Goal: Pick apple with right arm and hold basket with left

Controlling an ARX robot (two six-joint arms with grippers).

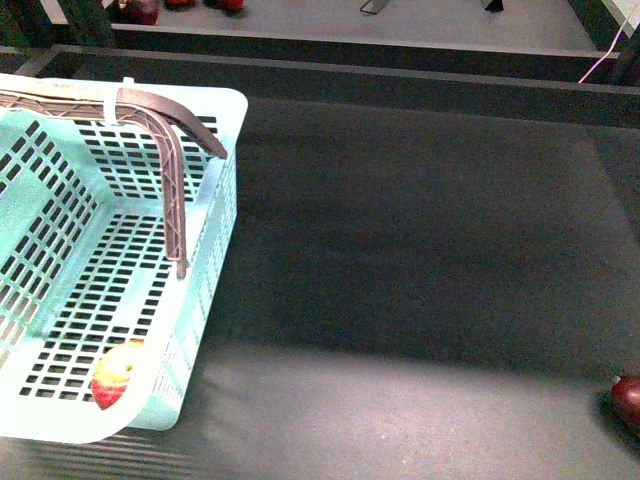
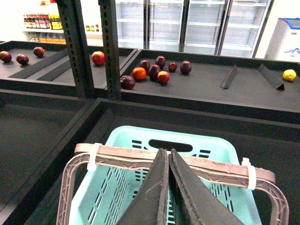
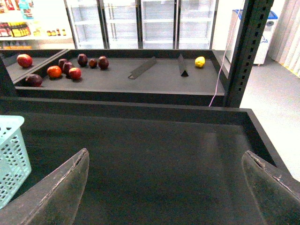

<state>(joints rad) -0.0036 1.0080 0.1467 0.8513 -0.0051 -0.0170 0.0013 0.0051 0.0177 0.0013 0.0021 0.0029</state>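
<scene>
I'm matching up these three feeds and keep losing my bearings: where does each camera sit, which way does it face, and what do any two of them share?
Front view: on the robot's body, looking down at the dark tray floor, the basket with the apple inside; no arm shows.
Left wrist view: above the basket handle, facing the fruit shelves; the left gripper shows, fingers together.
Right wrist view: over the tray, facing the same shelves; the right gripper shows, fingers wide apart.
Shared: both wrist views show the lemon.
</scene>
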